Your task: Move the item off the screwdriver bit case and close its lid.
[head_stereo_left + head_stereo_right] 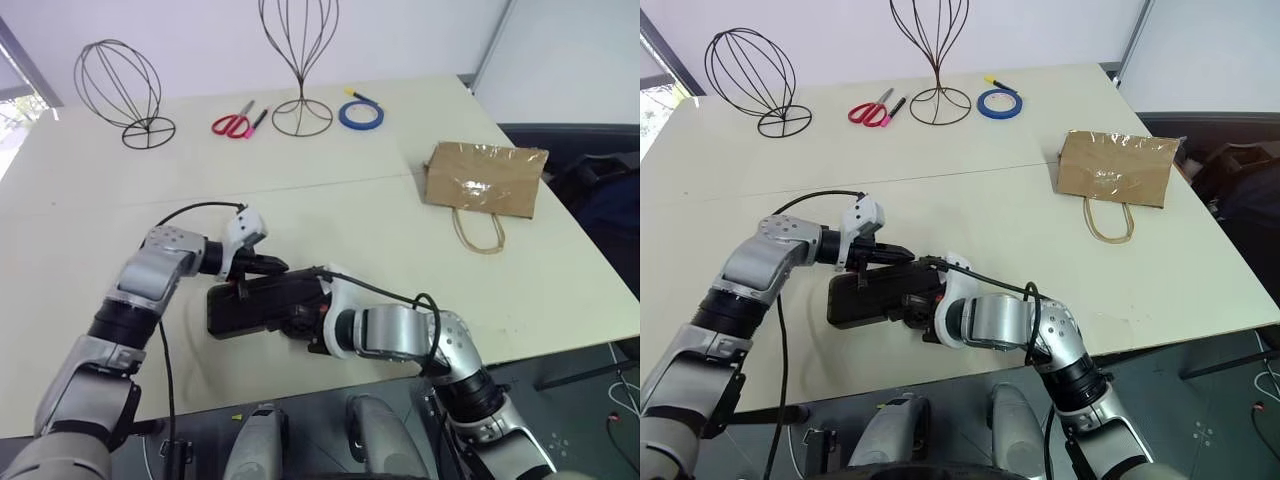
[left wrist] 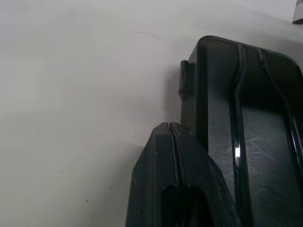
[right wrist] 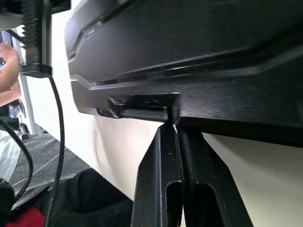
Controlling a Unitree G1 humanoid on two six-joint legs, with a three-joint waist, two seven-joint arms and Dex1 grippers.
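With the paper bag lying well clear of both hands, you have the case between them, lid down. Left gripper and right gripper are pressed together, empty; push evenly at the latch edge.

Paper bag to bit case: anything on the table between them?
Nothing. In the left eye view, the table is bare between the paper bag and the closed bit case; the bag's loop handles point toward the robot.
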